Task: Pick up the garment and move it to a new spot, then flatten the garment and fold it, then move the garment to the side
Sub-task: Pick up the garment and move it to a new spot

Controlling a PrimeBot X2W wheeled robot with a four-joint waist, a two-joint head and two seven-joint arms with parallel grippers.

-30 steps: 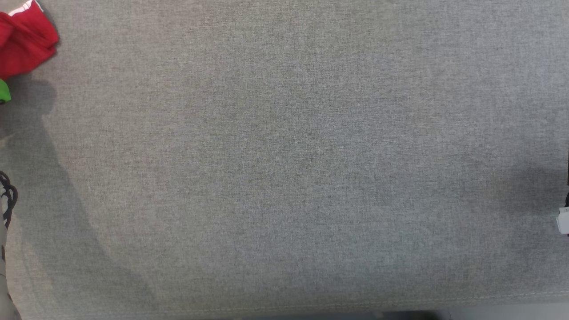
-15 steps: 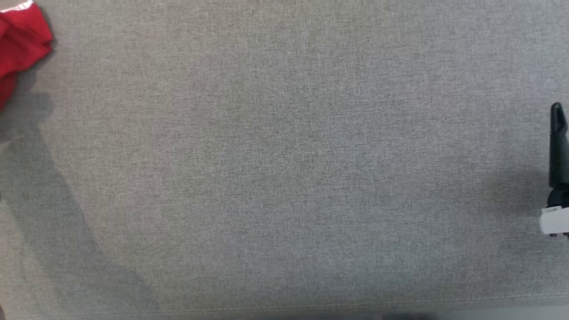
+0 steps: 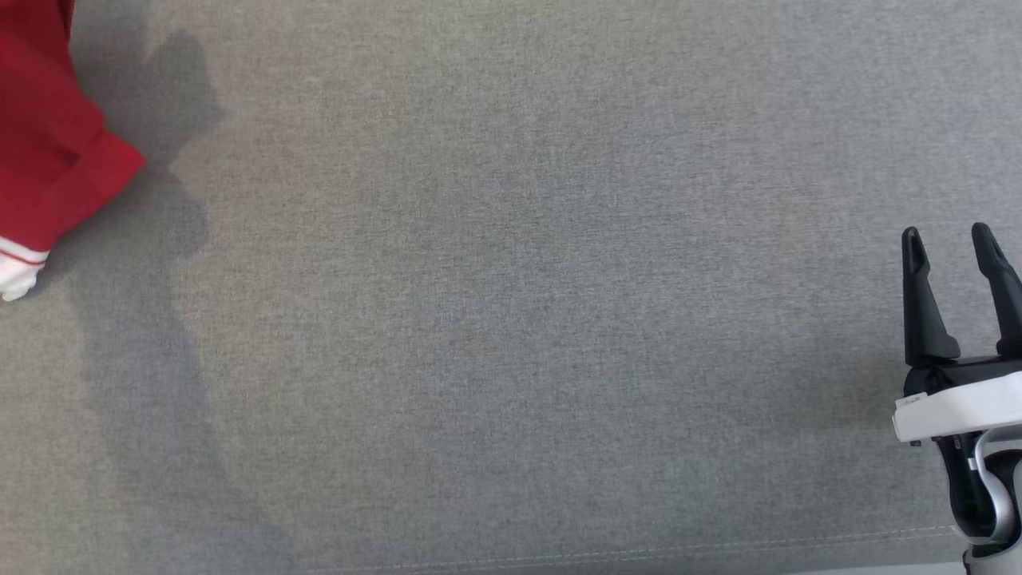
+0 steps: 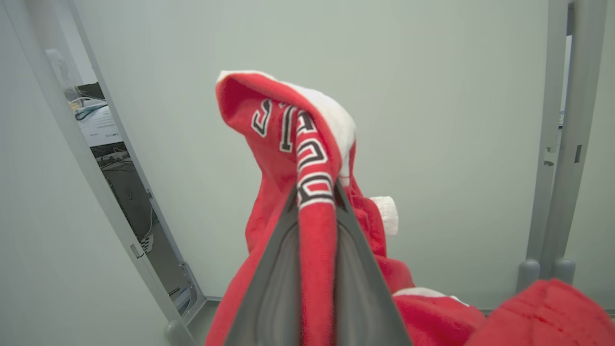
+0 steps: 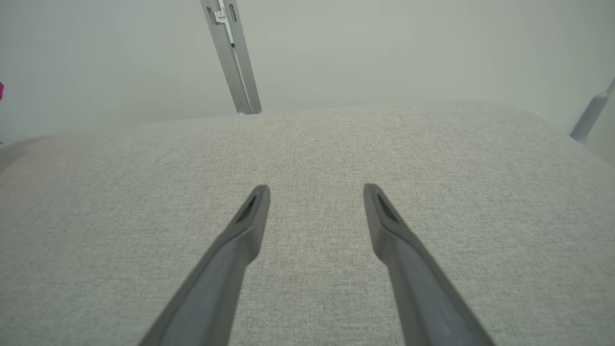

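Note:
The garment (image 3: pixel 48 168) is red fleece with white trim and black-and-white lettering. In the head view it hangs at the far left edge, above the grey surface, casting a shadow to its right. In the left wrist view my left gripper (image 4: pixel 314 192) is shut on a fold of the garment (image 4: pixel 288 125), lifted up against a pale wall, with more red cloth drooping below. My right gripper (image 3: pixel 950 243) stands open at the lower right of the head view, nothing between its fingers. The right wrist view shows the right gripper (image 5: pixel 316 192) spread over bare grey cloth.
A grey woven surface (image 3: pixel 511 319) spreads across the head view, with a seam (image 3: pixel 639 551) near its front edge. Grey frame posts (image 4: pixel 552 144) stand against the pale wall, and another post (image 5: pixel 233 53) rises behind the surface's far edge.
My left gripper has shut on the garment and raised it; the red cloth now hangs lower and larger at the left. The right gripper has moved, bringing its open fingers into the head view.

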